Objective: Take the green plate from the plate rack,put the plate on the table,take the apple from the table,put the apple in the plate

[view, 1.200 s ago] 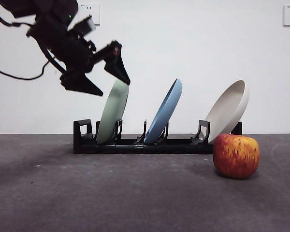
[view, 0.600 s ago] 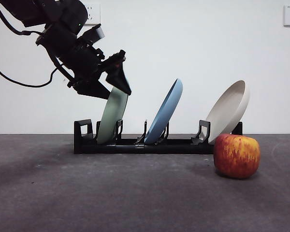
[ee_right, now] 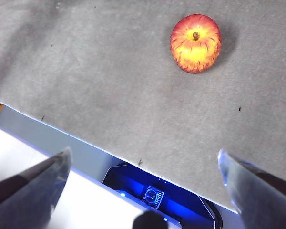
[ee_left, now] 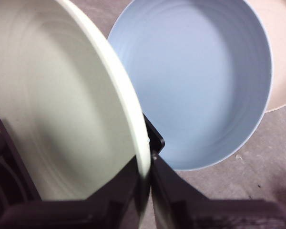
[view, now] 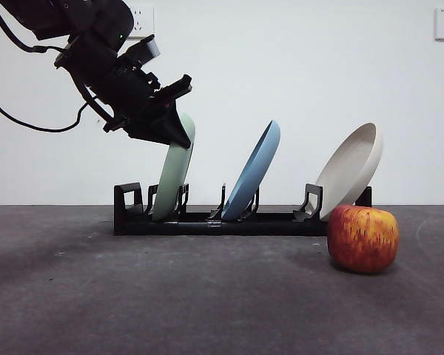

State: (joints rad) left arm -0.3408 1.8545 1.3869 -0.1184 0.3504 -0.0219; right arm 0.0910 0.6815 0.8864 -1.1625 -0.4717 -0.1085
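White wall with two sockets behind a dark grey mottled surface (view: 170, 296). Left pincer (view: 176, 133) clamped on the upper rim of the green plate (view: 174, 174), which stands tilted in the end slot of the plate rack (view: 207, 220). Beyond it: blue plate (view: 251, 174), beige-white plate (view: 348, 170), then the apple (view: 362, 238) on the surface. Right pincer (ee_right: 143, 188) spread wide, well apart from the apple.
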